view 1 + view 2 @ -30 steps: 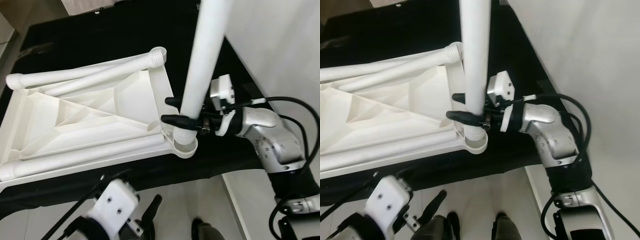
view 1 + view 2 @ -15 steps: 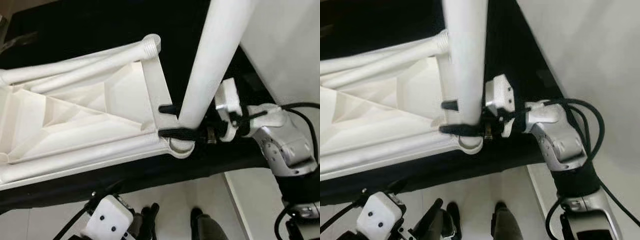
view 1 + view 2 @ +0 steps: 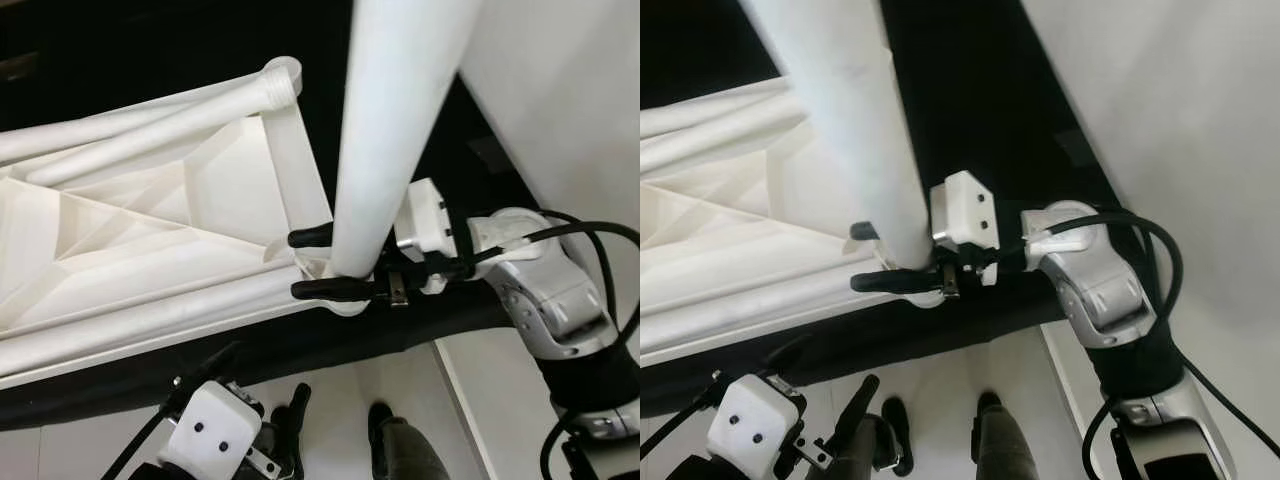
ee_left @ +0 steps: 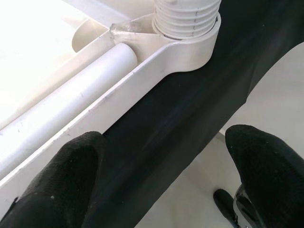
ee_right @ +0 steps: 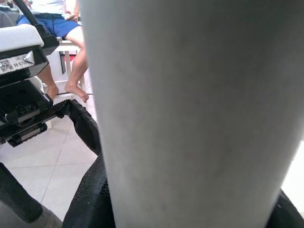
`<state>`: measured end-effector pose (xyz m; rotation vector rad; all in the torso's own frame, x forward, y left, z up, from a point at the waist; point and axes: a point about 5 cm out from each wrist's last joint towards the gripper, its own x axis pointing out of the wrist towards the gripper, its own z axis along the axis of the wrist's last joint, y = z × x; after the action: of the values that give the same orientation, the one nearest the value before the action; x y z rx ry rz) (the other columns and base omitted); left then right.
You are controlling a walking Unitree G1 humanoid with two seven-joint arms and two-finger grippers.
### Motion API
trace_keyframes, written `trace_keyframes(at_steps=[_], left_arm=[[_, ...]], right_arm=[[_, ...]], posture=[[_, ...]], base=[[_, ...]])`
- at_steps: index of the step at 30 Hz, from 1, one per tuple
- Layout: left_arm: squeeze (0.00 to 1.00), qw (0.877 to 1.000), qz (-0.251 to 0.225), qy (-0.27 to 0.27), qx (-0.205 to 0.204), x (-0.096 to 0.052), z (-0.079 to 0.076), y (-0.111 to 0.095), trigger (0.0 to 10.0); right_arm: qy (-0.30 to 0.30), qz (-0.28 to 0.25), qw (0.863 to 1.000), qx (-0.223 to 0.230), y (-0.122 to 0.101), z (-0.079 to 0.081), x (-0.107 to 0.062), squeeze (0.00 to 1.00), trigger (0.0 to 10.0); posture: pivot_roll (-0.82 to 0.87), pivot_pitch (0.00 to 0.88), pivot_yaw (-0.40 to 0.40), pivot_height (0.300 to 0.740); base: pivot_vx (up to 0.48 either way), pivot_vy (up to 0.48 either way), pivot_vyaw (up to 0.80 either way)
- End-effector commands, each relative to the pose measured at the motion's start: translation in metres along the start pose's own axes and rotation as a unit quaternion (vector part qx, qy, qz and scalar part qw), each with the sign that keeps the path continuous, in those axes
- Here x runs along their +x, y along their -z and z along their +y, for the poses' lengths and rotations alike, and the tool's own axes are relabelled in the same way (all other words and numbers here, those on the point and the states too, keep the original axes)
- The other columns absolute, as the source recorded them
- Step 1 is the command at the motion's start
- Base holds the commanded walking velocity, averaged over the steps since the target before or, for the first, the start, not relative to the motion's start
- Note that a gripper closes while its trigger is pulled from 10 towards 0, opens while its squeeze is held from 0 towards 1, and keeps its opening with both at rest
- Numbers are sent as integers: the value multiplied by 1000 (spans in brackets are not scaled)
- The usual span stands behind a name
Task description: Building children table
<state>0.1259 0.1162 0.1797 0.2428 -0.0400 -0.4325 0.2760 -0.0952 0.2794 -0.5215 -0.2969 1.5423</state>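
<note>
A white children's table (image 3: 150, 230) lies upside down on a black cloth. One white leg (image 3: 390, 130) stands upright in the near right corner socket (image 4: 190, 42), and its threaded end (image 4: 187, 14) sits in the ring. My right gripper (image 3: 298, 264) is shut on this leg just above the socket, one black finger on each side. My left gripper (image 4: 166, 161) hangs open below the table's near edge, a little short of that corner and holding nothing. Loose white legs lie inside the frame, along the far side (image 3: 130, 125) and the near rail (image 3: 150, 310).
The black cloth (image 3: 430, 320) covers the low surface under the table and ends at the front edge. A pale wall (image 3: 560, 100) rises close on the right. Light floor tiles (image 3: 330, 385) and a standing person's feet (image 3: 400, 450) are below. A seated person's bare legs (image 5: 78, 71) are nearby.
The leg's top has tilted toward my head camera, so the upright leg looms larger. My right gripper keeps its hold low on the leg at the corner socket. My left arm stays low in front.
</note>
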Motion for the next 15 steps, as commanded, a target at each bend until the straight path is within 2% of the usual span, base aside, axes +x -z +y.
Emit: trace_keyframes(at_steps=[1,4,10,12,15], left_arm=[[0,1000,10,1,-6,-1,-2,5,10000],[0,1000,5,5,-9,2,-2,6,10000],[0,1000,-2,7,-10,4,-3,6,10000],[0,1000,-4,8,-9,5,-4,5,10000],[0,1000,-7,9,-9,5,-5,6,10000]], right_arm=[[-15,79,996,27,29,7,2,0,10000],[-36,110,993,9,30,9,3,0,10000],[-63,122,990,4,27,13,4,0,10000],[-71,121,990,7,25,15,4,0,10000],[-59,91,993,44,23,13,8,0,10000]], posture=[[49,458,65,740],[42,460,58,740],[38,459,55,740],[36,456,53,740],[31,450,51,740]], base=[[0,0,0],[0,0,0],[0,0,0],[0,0,0],[0,0,0]])
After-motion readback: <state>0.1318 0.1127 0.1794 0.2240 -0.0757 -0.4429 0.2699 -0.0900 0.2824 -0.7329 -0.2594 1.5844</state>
